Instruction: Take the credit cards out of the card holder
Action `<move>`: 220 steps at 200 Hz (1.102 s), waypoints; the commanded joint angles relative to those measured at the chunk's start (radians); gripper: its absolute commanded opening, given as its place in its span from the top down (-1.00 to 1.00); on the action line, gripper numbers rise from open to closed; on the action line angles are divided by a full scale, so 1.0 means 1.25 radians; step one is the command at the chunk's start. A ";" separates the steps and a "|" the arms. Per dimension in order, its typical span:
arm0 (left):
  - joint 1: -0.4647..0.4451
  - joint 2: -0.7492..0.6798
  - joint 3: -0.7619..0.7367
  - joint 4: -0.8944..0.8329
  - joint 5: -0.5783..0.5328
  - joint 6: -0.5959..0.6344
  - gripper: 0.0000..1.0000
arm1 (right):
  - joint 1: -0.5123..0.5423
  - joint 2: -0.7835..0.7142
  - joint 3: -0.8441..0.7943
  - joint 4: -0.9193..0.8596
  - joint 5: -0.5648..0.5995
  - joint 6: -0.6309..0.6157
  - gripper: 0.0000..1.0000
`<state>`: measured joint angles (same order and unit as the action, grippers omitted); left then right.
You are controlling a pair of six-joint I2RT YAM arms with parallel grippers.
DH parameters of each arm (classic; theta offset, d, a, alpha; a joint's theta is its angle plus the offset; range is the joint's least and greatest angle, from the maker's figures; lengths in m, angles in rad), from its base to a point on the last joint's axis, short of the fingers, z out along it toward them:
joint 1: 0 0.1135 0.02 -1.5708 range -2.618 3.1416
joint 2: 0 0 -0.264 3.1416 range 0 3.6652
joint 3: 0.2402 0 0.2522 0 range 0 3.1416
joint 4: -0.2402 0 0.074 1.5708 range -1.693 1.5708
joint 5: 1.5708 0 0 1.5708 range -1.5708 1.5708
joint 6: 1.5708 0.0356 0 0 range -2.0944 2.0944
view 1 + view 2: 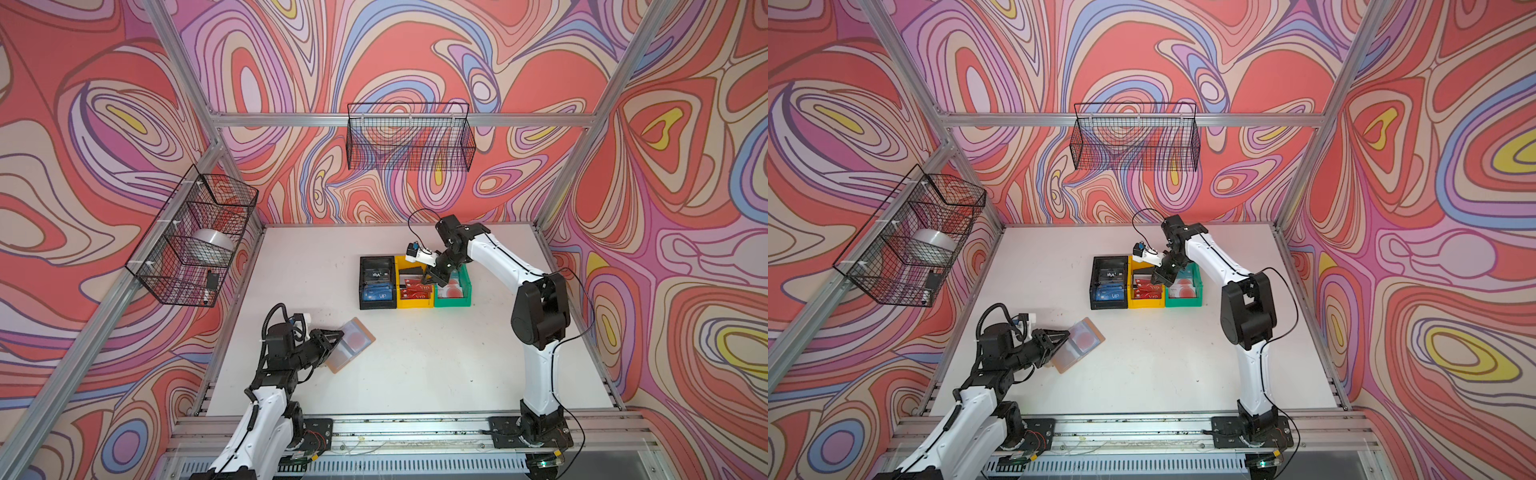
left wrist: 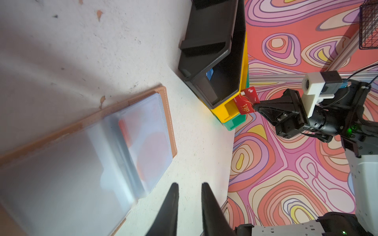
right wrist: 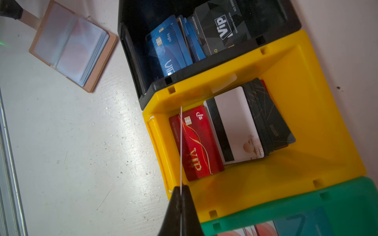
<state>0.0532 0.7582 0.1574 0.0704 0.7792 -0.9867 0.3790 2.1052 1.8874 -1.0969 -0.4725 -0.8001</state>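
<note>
Right gripper (image 3: 181, 187) is clamping a red VIP card (image 2: 245, 102) edge-on, hanging over the yellow bin (image 3: 306, 106), which is sitting between a black bin (image 3: 131, 61) and a green bin (image 3: 337, 200). Left gripper (image 2: 189, 185) is resting with jaws slightly apart, nothing visible between them, right by the card holder (image 1: 353, 343). It is lying open on the table (image 1: 415, 374), well apart from the bins, with a pale red-circle card (image 2: 152, 147) showing in a sleeve.

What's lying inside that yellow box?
The yellow box holds a red VIP card, a white card with a black stripe and dark cards. Whatever lies beneath them is covered.
</note>
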 commanded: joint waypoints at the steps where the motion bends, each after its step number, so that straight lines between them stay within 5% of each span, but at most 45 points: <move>1: -0.002 0.003 0.022 -0.008 -0.008 0.013 0.53 | 0.001 0.035 0.030 -0.006 -0.023 -0.006 1.00; 175: -0.001 0.044 0.025 -0.003 -0.013 0.027 0.53 | 0.009 0.118 0.025 0.008 -0.040 0.048 1.00; 220: -0.002 0.037 0.022 -0.011 -0.016 0.028 0.53 | 0.009 0.084 -0.008 0.097 0.025 0.107 0.68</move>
<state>0.0532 0.8124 0.1631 0.0700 0.7658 -0.9684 0.3832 2.2333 1.9190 -1.0702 -0.5022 -0.7216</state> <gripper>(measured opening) 0.237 0.144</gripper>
